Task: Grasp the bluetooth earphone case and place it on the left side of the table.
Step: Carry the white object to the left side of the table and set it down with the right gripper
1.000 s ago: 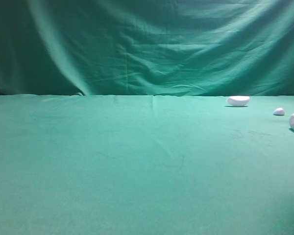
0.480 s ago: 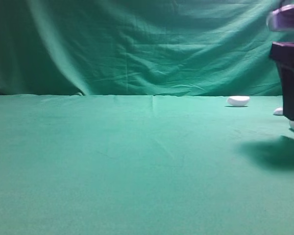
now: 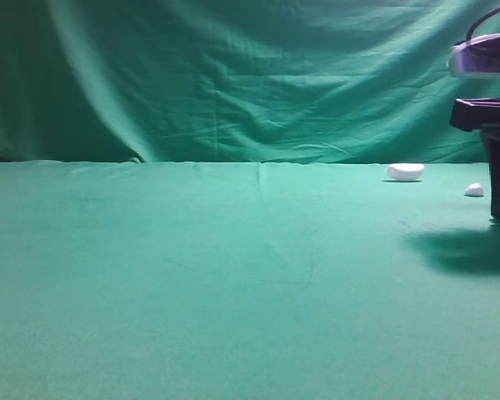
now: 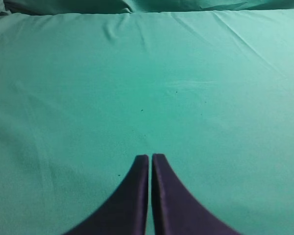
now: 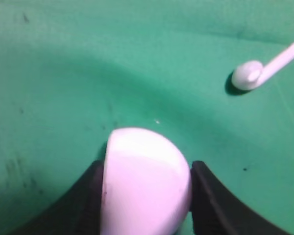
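Right hand (image 5: 146, 196) astride earphone case (image 5: 146, 178)

I see a big green cloth backdrop (image 3: 233, 75) hanging behind, full of soft folds and creases. The light on it is even and a bit dim. A dark shadow (image 3: 467, 250) lies on the green at the right.

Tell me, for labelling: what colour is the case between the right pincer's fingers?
White, the bluetooth earphone case shows best in the right wrist view.
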Controlling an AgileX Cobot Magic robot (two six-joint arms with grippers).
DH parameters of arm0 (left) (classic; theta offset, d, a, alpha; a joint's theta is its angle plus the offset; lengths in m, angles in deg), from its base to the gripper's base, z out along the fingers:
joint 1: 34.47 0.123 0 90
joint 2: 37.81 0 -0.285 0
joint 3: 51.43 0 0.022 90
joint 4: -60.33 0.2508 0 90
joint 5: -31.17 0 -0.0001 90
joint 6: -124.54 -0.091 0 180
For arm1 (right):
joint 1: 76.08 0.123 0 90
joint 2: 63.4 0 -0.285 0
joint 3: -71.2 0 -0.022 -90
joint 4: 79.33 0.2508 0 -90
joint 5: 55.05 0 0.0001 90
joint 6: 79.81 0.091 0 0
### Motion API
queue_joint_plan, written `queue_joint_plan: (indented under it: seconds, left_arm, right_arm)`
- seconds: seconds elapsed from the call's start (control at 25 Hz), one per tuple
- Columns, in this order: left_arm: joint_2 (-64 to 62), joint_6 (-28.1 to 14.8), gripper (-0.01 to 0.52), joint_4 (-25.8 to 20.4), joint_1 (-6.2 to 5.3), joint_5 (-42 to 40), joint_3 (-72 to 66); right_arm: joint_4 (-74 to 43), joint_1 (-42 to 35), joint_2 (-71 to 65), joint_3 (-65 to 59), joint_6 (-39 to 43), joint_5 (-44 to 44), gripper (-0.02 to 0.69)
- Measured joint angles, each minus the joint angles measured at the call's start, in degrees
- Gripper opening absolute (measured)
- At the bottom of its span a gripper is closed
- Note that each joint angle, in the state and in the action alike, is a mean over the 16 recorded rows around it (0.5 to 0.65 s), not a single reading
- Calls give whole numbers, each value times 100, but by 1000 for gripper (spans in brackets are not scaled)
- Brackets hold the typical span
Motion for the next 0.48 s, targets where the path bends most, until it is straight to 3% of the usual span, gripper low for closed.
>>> queue_joint_plan:
  seconds: [0.48]
  left_arm:
    - [0, 0, 0, 0, 0, 0, 0]
  right_arm:
    - [346, 1581, -1029, 3111, -656, 1270, 332]
